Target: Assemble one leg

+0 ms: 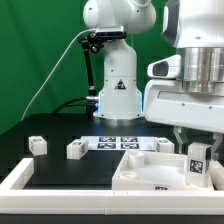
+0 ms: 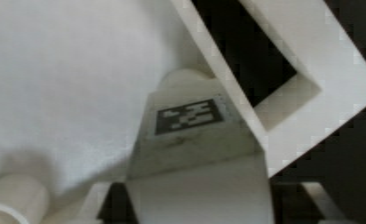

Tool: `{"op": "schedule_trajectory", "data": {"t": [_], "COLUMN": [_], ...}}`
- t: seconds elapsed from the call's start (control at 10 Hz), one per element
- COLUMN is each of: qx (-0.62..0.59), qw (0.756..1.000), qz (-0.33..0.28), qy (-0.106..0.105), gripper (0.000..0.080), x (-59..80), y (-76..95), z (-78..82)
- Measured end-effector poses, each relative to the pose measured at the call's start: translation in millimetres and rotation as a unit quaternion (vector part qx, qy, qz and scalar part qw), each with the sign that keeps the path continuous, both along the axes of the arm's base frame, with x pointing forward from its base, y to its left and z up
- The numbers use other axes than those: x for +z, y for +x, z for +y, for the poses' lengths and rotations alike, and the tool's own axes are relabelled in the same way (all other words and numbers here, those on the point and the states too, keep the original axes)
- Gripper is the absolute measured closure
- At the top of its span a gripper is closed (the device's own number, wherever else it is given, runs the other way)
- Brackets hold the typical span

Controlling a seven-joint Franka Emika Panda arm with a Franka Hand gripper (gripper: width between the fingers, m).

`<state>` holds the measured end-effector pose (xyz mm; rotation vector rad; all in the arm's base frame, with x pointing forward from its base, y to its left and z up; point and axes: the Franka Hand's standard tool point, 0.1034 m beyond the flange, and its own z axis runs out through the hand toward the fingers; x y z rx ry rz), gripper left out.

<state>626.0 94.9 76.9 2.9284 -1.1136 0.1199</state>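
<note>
White tagged leg (image 1: 197, 162) upright over tabletop corner, exterior view's right; tag face (image 2: 189, 114) close in wrist view.

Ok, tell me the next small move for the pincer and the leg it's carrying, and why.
Probably opening the fingers to let go of the leg. In the exterior view the pincer has a leg between its fingers, upright over the corner of the tabletop at the exterior view's right. The wrist view shows the tagged leg close against the tabletop's raised rim. Whether it is already seated cannot be told.
</note>
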Motion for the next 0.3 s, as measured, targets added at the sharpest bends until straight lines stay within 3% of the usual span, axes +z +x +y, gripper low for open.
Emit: {"op": "schedule_trajectory", "data": {"t": [0.2,0.3], "qx": [0.000,0.000], "qw": [1.000,1.000], "qz": [0.000,0.000], "qy": [0.000,0.000], "gripper": [0.0483,0.0410], "x": [-0.1,-0.1], "y": [0.0,0.1], "z": [-0.4,-0.4]}}
